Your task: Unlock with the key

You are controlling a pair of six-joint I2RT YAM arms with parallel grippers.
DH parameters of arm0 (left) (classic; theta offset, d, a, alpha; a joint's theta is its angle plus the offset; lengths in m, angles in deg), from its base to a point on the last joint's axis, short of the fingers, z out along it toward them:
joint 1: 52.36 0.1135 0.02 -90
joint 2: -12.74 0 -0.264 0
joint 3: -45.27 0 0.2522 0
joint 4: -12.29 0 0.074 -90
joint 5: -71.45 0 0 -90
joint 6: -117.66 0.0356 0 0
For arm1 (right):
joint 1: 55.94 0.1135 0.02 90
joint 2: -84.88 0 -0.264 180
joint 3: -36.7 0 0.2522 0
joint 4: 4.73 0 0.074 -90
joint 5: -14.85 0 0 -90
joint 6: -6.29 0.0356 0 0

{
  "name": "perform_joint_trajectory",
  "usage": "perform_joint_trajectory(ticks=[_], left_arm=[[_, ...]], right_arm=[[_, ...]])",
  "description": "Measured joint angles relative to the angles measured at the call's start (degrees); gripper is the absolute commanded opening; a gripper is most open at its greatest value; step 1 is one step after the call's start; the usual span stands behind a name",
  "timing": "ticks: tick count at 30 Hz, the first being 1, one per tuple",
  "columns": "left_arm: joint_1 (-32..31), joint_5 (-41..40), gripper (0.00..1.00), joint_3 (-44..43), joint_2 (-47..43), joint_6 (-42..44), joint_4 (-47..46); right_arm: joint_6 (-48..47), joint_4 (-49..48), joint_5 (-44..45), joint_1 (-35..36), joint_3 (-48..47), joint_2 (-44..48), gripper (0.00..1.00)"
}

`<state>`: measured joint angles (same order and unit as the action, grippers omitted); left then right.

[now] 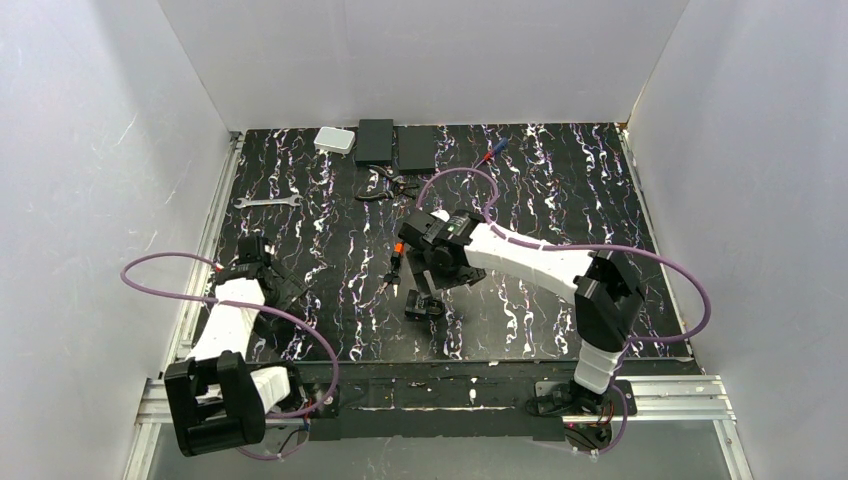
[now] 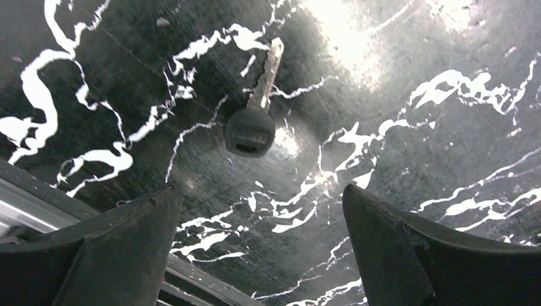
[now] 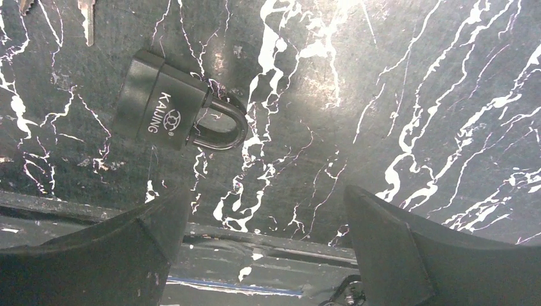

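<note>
A bunch of keys on an orange-red and black fob lies mid-table beside the black padlock (image 1: 424, 303). The padlock (image 3: 172, 108) lies flat with its shackle closed, ahead and left of my open right gripper (image 3: 265, 191), apart from it. The tips of key blades (image 3: 86, 22) show at the top left of that view. My right gripper (image 1: 420, 255) hovers just to the right of both. A separate key (image 2: 250, 131), black-headed with a silvery blade, lies just ahead of my open left gripper (image 2: 259, 191), untouched. My left gripper (image 1: 258, 250) sits at the table's left side.
At the back stand a white box (image 1: 335, 140) and two black boxes (image 1: 375, 143). A wrench (image 1: 268, 202), pliers (image 1: 385, 188) and a red-and-blue screwdriver (image 1: 493, 152) lie nearby. White walls enclose three sides; a metal rail (image 1: 450, 392) runs along the near edge.
</note>
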<state>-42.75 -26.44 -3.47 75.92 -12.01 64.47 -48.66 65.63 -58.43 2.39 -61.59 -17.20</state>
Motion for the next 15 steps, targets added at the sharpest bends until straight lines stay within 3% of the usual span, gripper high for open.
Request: perform_joint_trajectory(ticks=[8, 15], left_arm=[[6.50, 0.99, 0.87, 0.00, 6.39, 3.45, -2.31], [9.77, 3.22, 0.78, -1.01, 9.58, 4.64, -3.66]], right_arm=[[-0.52, -0.17, 1.47, -0.57, 0.38, 0.88, 0.98], [-0.12, -1.31, 2.79, -1.29, 7.22, 6.17, 0.98]])
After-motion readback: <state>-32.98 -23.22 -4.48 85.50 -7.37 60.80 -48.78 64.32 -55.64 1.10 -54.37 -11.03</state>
